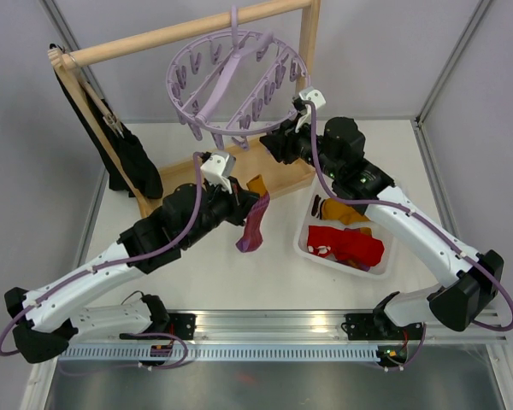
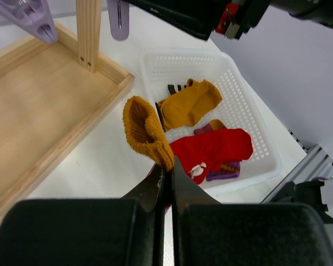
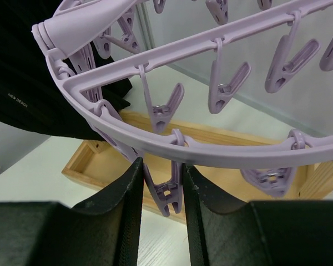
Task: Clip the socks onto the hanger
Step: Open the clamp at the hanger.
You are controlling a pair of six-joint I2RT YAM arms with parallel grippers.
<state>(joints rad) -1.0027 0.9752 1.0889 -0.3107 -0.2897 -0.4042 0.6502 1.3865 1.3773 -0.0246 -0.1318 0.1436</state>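
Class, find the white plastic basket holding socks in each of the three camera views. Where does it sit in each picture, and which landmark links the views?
Top external: the basket sits right of centre, on the table.
Left wrist: the basket is upper right of centre, socks inside.
Right wrist: not in it.
Shared landmark: the wooden rack base, seen in all three.

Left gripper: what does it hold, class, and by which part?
Left gripper pinches a maroon sock with a mustard-yellow knitted cuff, just below the cuff.
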